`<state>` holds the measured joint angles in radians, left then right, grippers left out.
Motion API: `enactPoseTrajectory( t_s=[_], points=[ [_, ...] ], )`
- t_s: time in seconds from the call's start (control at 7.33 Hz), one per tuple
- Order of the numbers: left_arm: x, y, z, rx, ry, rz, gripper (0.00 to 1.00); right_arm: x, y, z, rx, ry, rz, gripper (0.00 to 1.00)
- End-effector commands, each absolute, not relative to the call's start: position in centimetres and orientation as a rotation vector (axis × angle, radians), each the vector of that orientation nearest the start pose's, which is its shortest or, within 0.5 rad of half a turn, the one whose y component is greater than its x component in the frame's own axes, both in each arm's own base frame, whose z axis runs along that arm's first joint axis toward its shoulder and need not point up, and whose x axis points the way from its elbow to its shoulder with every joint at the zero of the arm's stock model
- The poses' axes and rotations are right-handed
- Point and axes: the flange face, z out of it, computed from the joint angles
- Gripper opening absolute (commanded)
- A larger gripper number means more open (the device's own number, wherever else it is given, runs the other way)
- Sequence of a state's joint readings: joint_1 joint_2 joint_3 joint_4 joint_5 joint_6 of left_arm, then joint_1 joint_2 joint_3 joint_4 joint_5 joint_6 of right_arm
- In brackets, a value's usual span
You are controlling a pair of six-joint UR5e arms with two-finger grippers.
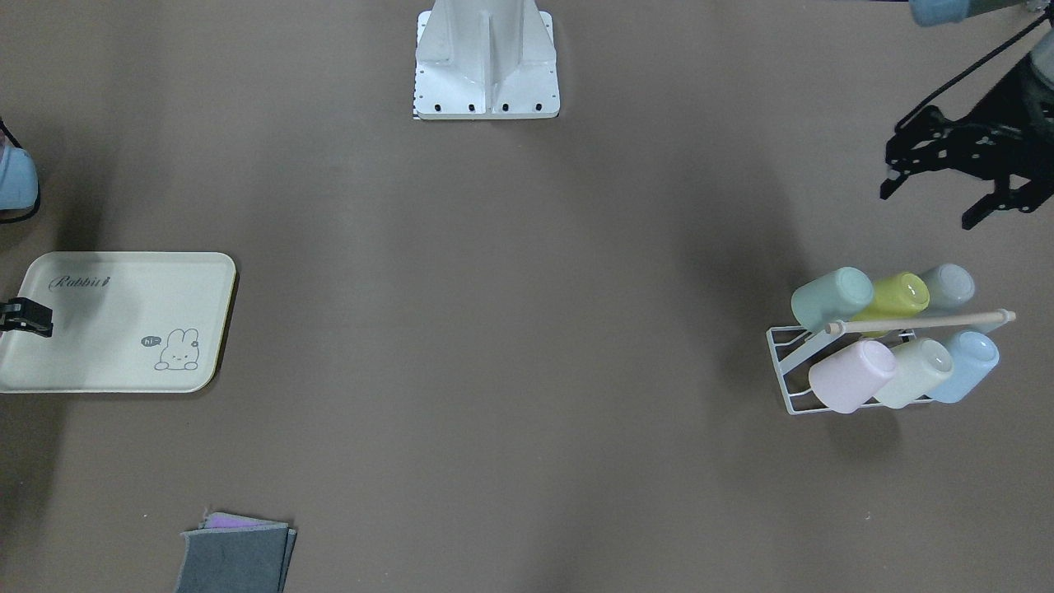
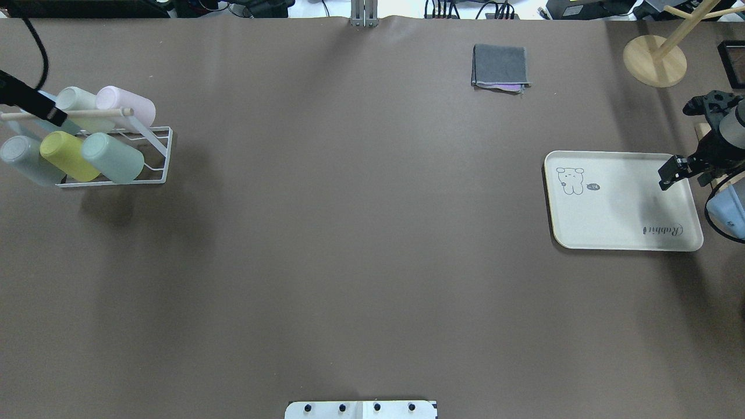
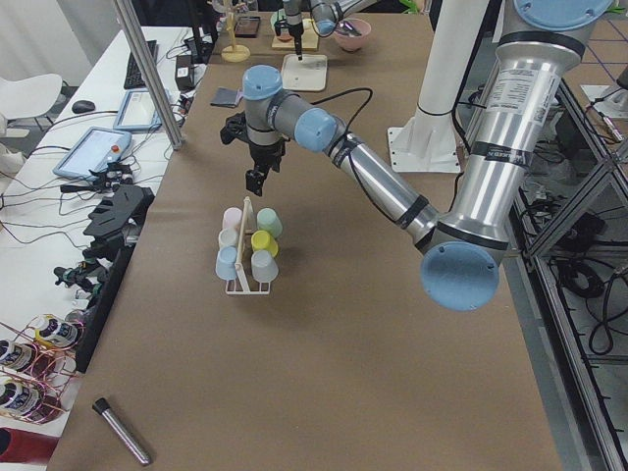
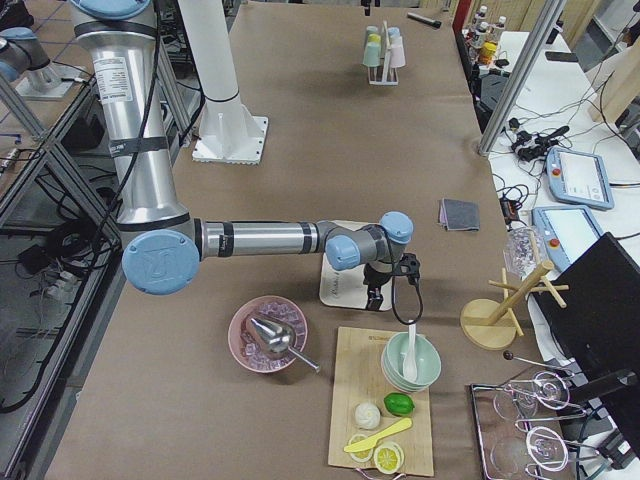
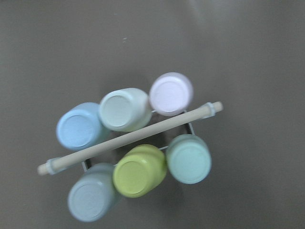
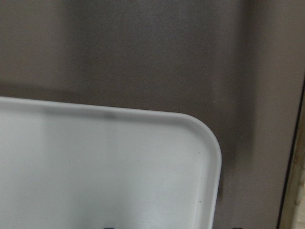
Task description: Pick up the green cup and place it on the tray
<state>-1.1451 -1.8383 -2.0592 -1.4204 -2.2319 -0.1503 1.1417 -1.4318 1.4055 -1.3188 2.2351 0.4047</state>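
Observation:
The green cup (image 1: 832, 298) is pale mint and lies tilted on a white wire rack (image 1: 790, 371) among several pastel cups; it also shows in the overhead view (image 2: 112, 157) and the left wrist view (image 5: 189, 159). My left gripper (image 1: 929, 206) hangs open and empty above the rack, apart from the cups. The cream tray (image 1: 115, 321) with "Rabbit" script lies at the table's other end (image 2: 623, 201). My right gripper (image 2: 669, 171) hovers over the tray's outer end, open and empty. The right wrist view shows one tray corner (image 6: 200, 143).
A yellow-green cup (image 1: 893, 296) lies next to the green cup, under the rack's wooden bar (image 1: 922, 323). A folded grey cloth (image 2: 500, 67) and a wooden stand (image 2: 655, 58) are at the far edge. A cutting board (image 4: 385, 400) lies beyond the tray.

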Motion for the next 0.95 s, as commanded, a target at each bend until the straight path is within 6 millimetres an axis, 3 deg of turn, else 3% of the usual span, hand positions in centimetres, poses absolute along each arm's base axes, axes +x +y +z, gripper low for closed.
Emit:
enactPoseTrajectory(
  t_s=[0.0, 0.14, 0.41, 0.55, 0.82],
  points=[
    [22.8, -48.0, 29.4, 0.660, 0.524, 0.843, 0.98, -15.4, -53.4, 66.1, -0.092, -0.704, -0.073, 0.79],
    [22.5, -46.7, 29.4, 0.750, 0.363, 1.020, 0.98, -15.0, -53.1, 66.4, -0.102, -0.713, -0.066, 0.72],
    [28.2, -41.9, 28.2, 0.866, 0.091, 1.278, 0.98, -14.7, -51.6, 67.5, -0.105, -0.712, -0.070, 0.61],
    [29.3, -40.1, 28.4, 0.898, -0.098, 1.358, 0.98, -14.8, -51.5, 68.0, -0.116, -0.708, -0.069, 0.57],
    [32.9, -34.0, 33.7, 0.858, -0.417, 1.493, 0.98, -15.0, -51.4, 68.1, -0.119, -0.707, -0.073, 0.45]
  ],
)
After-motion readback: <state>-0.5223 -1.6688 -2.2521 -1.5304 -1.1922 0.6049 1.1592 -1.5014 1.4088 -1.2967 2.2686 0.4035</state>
